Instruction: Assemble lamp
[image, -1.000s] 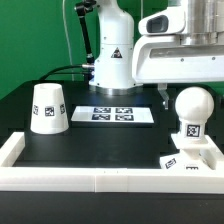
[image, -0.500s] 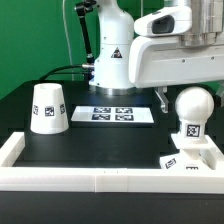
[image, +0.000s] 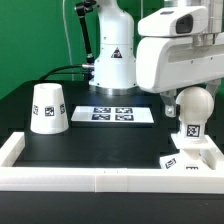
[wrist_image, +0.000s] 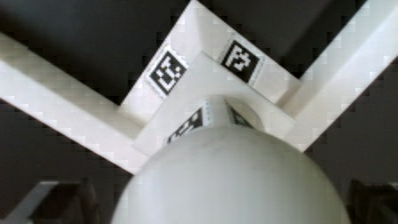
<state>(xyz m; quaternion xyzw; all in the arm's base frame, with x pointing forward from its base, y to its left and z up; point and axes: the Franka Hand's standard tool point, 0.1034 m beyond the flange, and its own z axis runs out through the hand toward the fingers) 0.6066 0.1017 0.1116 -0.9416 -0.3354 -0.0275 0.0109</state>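
Taking the marker board (image: 111, 115) as the landmark, mid-table on the black surface w/ its row of black tags.

To the exterior view's left of the board, close beside it, the shade (image: 47, 108) stands w/ its narrow end up, three black tags on its side facing the camera. It touches nothing else.

Behind the board, the arm's white pedestal (image: 113, 55) rises, cables running off toward the shade's side.

To the exterior view's right of the board, the arm's big white head (image: 182, 55) hangs over the bulb (image: 194, 103). The bulb sits upright on the base (image: 191, 155), which lies in the front corner of the white frame (image: 60, 180), nearer the camera than the board. Tags show on the bulb's neck and on the base's edge.

Gripper: the head's housing covers only part of it in the exterior view, and the wrist view shows dark blurred shapes at the frame edge; it's spread, fingers either side of the bulb's round top, not holding anything. Wrist view looks straight down on the bulb's round top, base tags and frame corner beyond it.
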